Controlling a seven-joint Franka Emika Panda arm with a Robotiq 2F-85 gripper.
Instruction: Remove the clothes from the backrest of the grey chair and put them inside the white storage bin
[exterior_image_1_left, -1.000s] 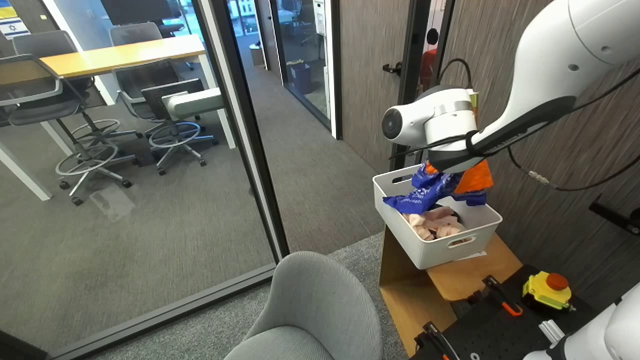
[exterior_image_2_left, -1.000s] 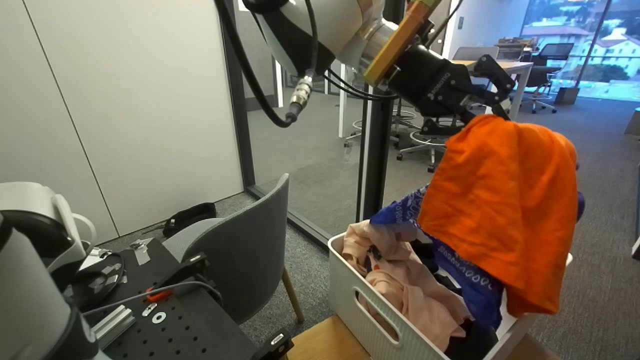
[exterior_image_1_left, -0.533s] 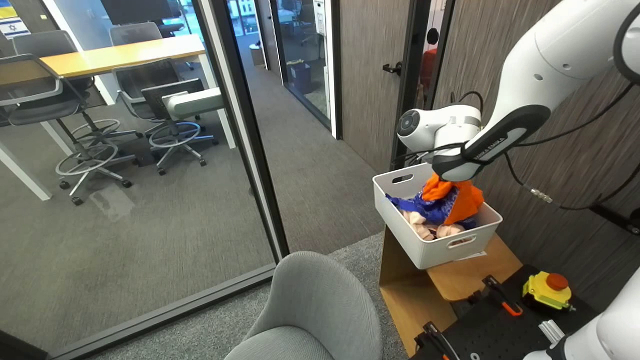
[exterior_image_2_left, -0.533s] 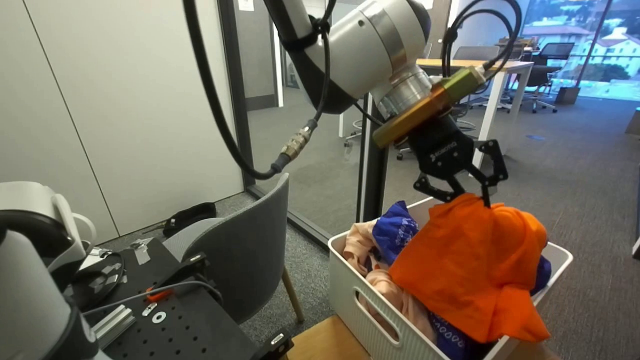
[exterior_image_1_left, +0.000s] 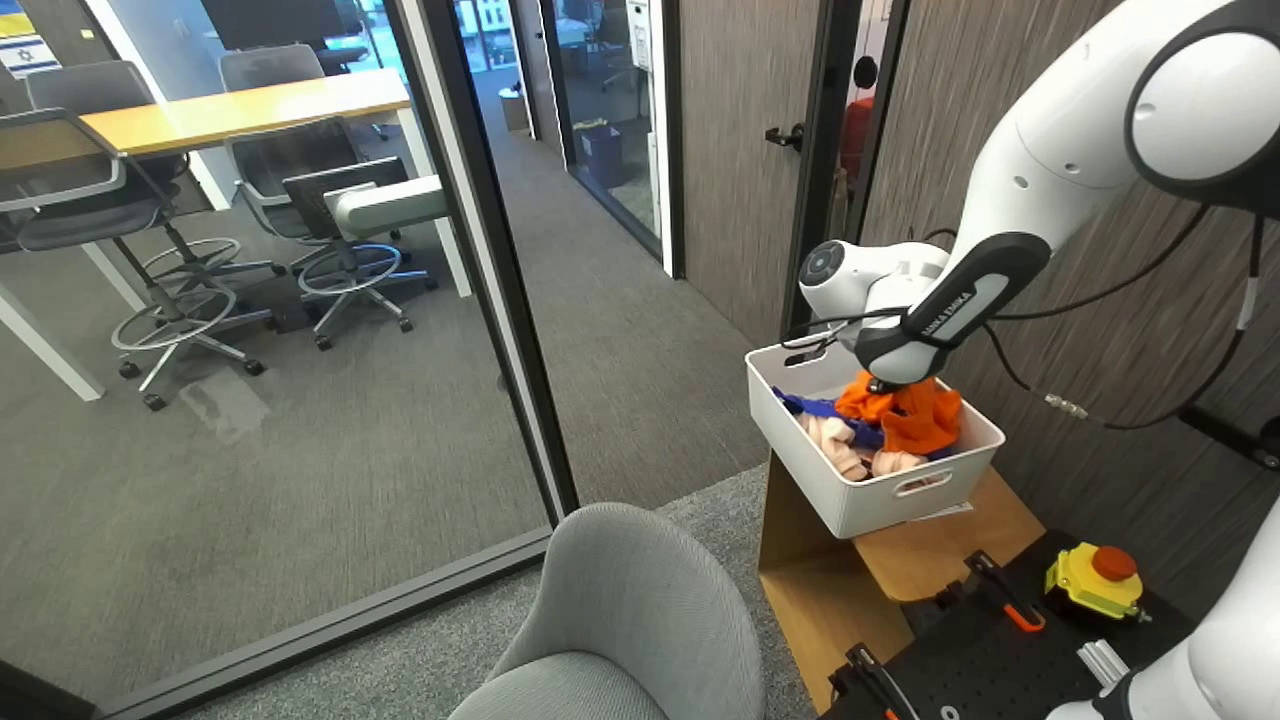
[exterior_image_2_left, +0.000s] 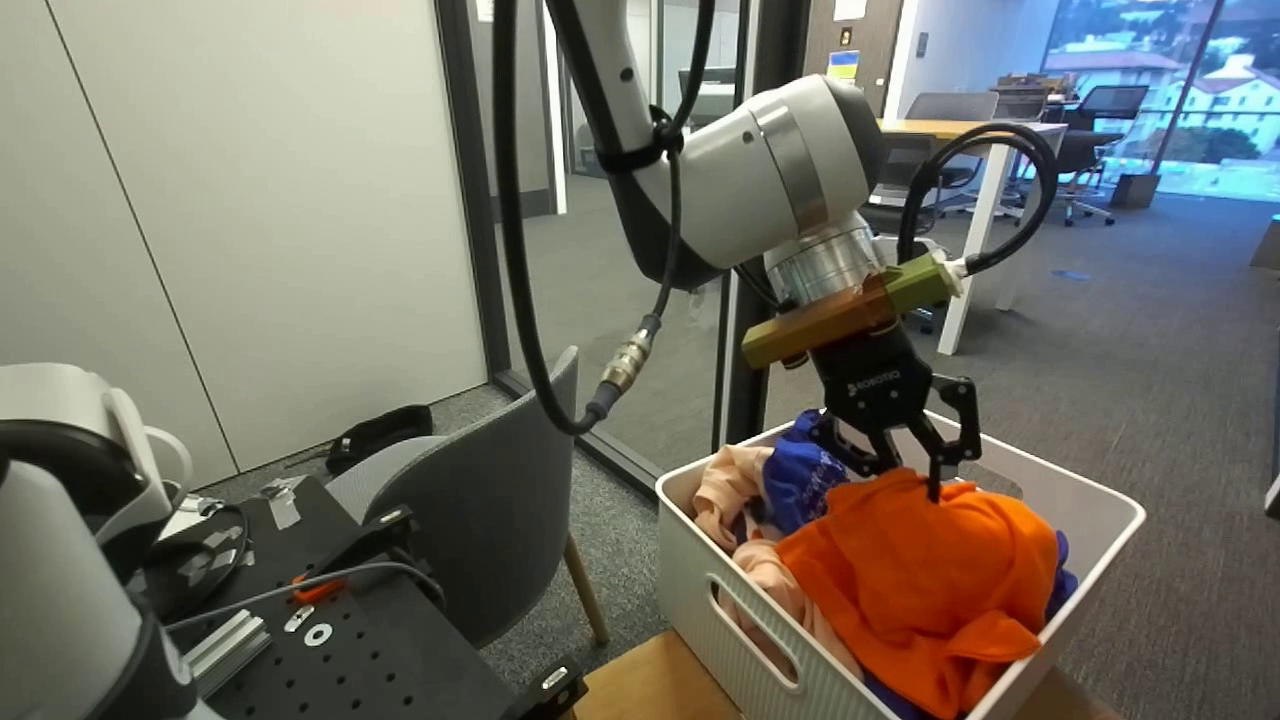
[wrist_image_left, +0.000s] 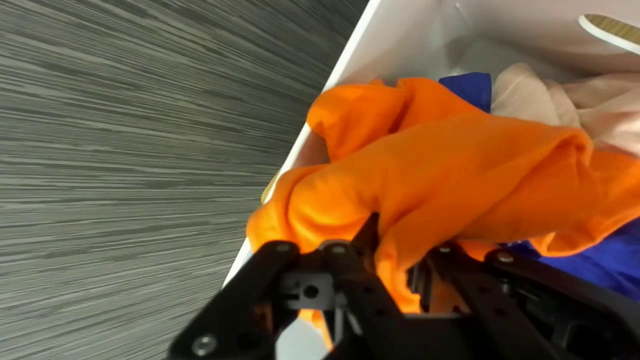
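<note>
The white storage bin (exterior_image_1_left: 850, 510) (exterior_image_2_left: 690, 565) stands on a wooden stand in both exterior views. My gripper (exterior_image_2_left: 914, 482) points down inside it, its fingers closed on a bunched fold of the orange cloth (exterior_image_2_left: 925, 570) (exterior_image_1_left: 925, 420). In the wrist view the fold of orange cloth (wrist_image_left: 440, 170) passes between the gripper's fingers (wrist_image_left: 397, 245); one fingertip is hidden. The orange cloth lies over a blue patterned cloth (exterior_image_2_left: 800, 480) and a pale pink cloth (exterior_image_2_left: 768, 572) in the bin. The grey chair (exterior_image_1_left: 650, 580) (exterior_image_2_left: 490, 490) has a bare backrest.
The wooden stand (exterior_image_1_left: 950, 560) sits beside a black perforated board (exterior_image_1_left: 990, 660) with a yellow box with a red button (exterior_image_1_left: 1095, 580). A wood-grain wall (wrist_image_left: 125, 150) runs close along the bin. A glass partition frame (exterior_image_1_left: 500, 270) stands behind the chair.
My gripper has lowered with the orange and blue cloths, from above the bin to inside it. The orange cloth has gone from hanging to slumping on the other cloths.
</note>
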